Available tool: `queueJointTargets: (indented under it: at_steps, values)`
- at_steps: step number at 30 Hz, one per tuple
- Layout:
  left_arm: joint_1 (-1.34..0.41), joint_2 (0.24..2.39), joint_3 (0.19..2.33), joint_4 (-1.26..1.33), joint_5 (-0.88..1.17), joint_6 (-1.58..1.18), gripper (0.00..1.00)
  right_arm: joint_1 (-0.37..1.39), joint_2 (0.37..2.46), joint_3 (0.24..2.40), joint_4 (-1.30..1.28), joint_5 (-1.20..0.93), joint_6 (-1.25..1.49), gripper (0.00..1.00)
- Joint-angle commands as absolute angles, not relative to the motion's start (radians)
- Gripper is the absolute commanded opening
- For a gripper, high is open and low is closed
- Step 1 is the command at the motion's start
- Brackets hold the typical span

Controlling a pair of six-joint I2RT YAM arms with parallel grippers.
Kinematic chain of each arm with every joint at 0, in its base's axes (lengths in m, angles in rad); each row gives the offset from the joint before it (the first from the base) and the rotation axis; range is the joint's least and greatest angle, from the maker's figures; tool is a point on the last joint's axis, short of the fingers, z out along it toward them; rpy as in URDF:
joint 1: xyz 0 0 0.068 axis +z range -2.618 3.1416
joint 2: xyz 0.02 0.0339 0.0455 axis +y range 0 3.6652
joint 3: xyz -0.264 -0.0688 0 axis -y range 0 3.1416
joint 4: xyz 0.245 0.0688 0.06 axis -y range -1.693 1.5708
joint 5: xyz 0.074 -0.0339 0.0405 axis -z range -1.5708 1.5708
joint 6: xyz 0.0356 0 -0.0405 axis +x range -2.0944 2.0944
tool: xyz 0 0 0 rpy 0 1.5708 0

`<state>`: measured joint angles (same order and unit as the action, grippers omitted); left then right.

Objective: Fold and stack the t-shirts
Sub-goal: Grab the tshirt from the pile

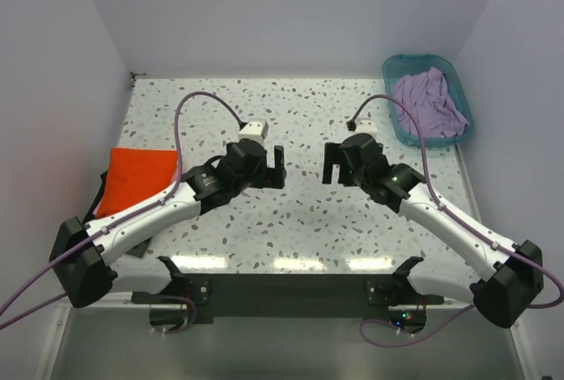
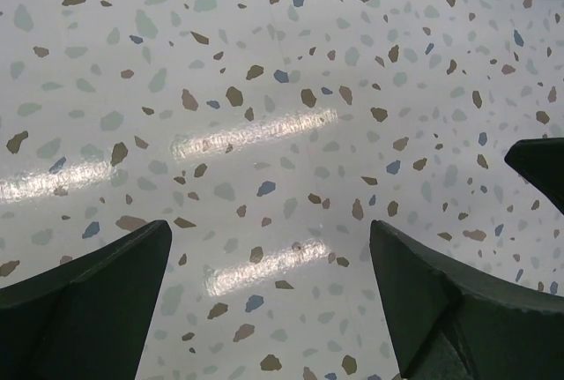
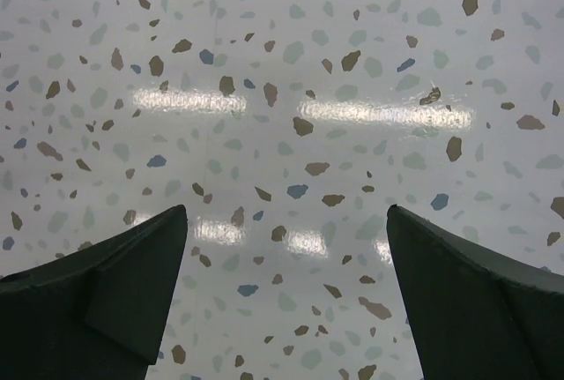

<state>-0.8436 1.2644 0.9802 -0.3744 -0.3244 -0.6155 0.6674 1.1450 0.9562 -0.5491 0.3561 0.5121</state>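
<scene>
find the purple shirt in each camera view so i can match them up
top external: the lavender shirt lies bunched in the teal tub, at the far right corner.
left wrist: not in it.
right wrist: not in it.
shared landmark: the speckled tabletop, which fills both wrist views.

no readable text, labels, brands, numbers or signs in any view. nothing legible on the arm housings [image 1: 150, 212] in the top view; any marking there is too small to make out. both wrist views show mostly the speckled table [image 2: 264, 89] surface, with no print on it.
</scene>
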Motion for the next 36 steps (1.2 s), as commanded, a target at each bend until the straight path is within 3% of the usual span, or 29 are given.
queueJointTargets:
  at_steps: [1,9,14,19,27,36]
  values:
    - [-0.841,1.227,1.029,-0.370,-0.313,-0.588,1.00,0.669,1.140,1.018,-0.558,0.396,0.497,0.99]
    - [-0.841,1.166,1.065,-0.451,-0.319,-0.565,1.00,0.657,1.326,1.230,-0.612,0.471,0.439,0.99]
    - [-0.841,1.138,1.068,-0.469,-0.310,-0.565,1.00,0.396,1.491,1.411,-0.494,0.339,0.431,0.99]
    - [-0.841,1.141,1.101,-0.526,-0.330,-0.568,1.00,0.189,1.753,1.633,-0.420,0.428,0.425,0.99]
    - [-0.825,1.163,1.158,-0.581,-0.374,-0.549,1.00,0.012,2.048,1.851,-0.382,0.609,0.543,0.99]
    - [-0.732,1.210,1.170,-0.601,-0.233,-0.535,1.00,-0.080,2.318,2.025,-0.382,0.667,0.555,0.99]
